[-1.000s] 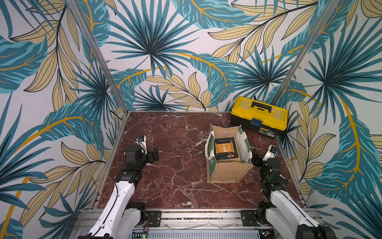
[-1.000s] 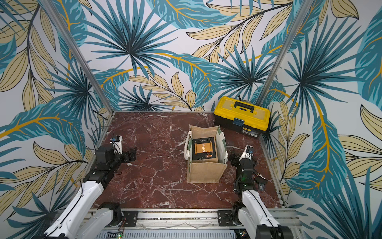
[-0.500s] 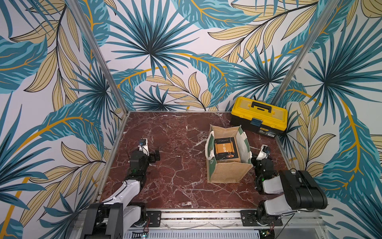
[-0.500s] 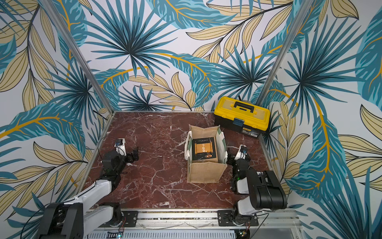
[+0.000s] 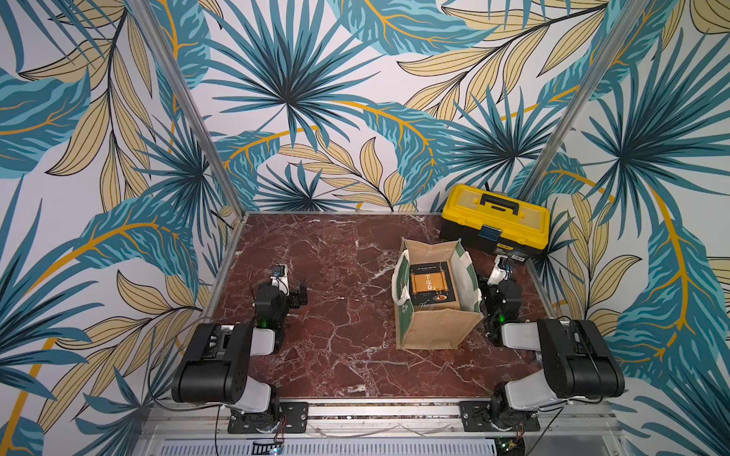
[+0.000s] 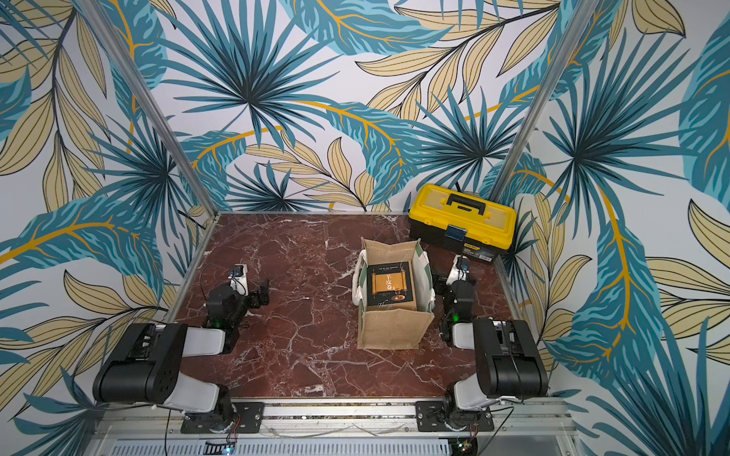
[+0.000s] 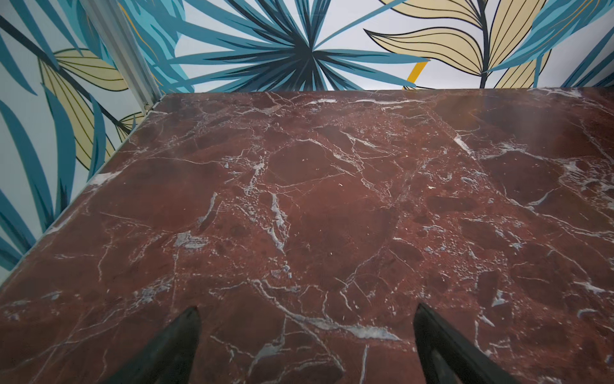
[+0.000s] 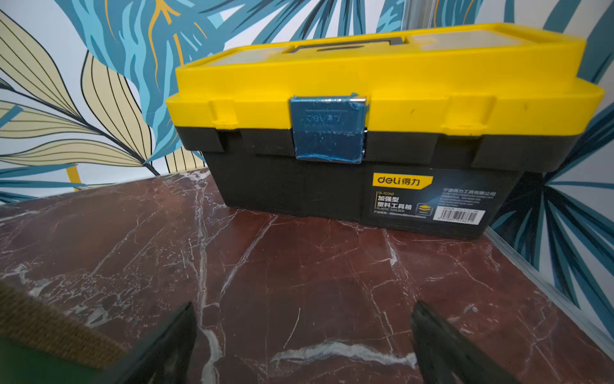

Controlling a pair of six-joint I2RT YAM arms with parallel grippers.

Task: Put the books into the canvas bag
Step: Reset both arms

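Book (image 5: 430, 282) inside canvas bag (image 5: 434, 333) in both top views only, toolbox (image 8: 365, 99) label readable from right wrist only, left pincer (image 7: 305, 311) and right pincer (image 8: 302, 307) spread, empty

The tan canvas bag (image 5: 434, 329) stands upright and open, a dark orange-panelled book (image 5: 430, 284) face-up inside.

yellow-black toolbox (image 5: 495, 224) closed, far corner of red marble table (image 5: 339, 276).

Three walls (image 5: 284, 98) enclose the cell, papered with large teal and cream palm leaves on white. Bare aluminium posts (image 5: 186, 102) run up the two back corners. The surface (image 5: 339, 284) is dark red marble veined white, evenly lit. A metal rail (image 5: 379, 410) borders its near edge, with what looks like a slotted panel (image 5: 328, 449) below.
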